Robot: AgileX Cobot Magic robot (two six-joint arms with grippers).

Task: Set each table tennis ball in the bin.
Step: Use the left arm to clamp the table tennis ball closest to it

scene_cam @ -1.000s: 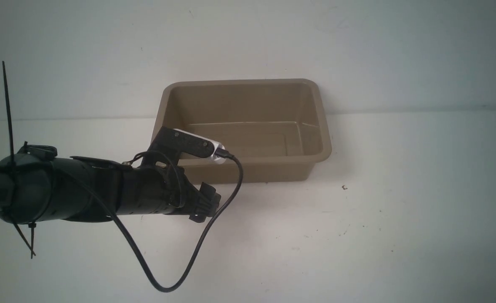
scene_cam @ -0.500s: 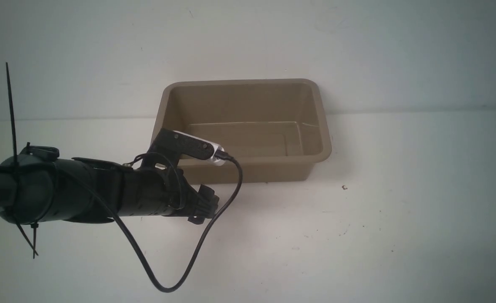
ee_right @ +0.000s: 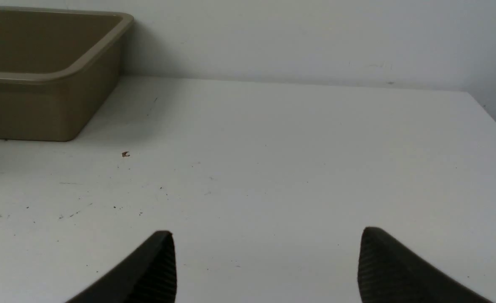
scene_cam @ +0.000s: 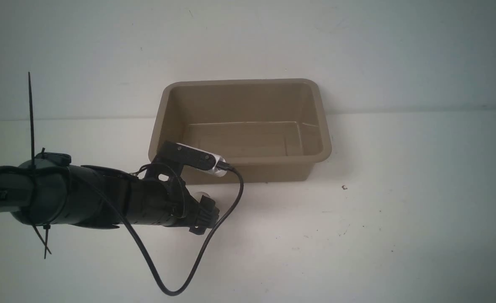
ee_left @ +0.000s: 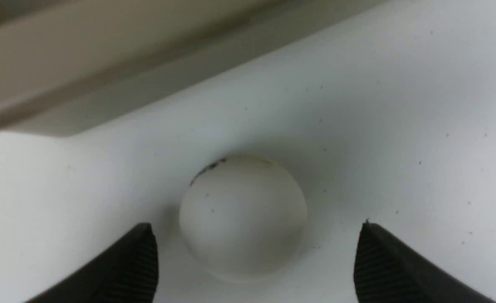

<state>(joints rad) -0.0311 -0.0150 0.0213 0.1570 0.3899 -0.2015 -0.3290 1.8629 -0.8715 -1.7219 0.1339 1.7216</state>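
Flanking smooth matte ball (ee_left: 243,216): ribbed pads (ee_left: 140,267)

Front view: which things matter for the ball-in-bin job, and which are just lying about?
Job:
table tennis ball
bin
left gripper, open at the ball

Lying about:
small brown scrap on the table
right gripper, open, holding nothing

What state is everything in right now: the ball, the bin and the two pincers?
Bin: upright, looks empty.
Ball: on the table beside the bin, not gripped.
Left pincer: open, straddling the ball.
Right pincer: open, holding nothing.
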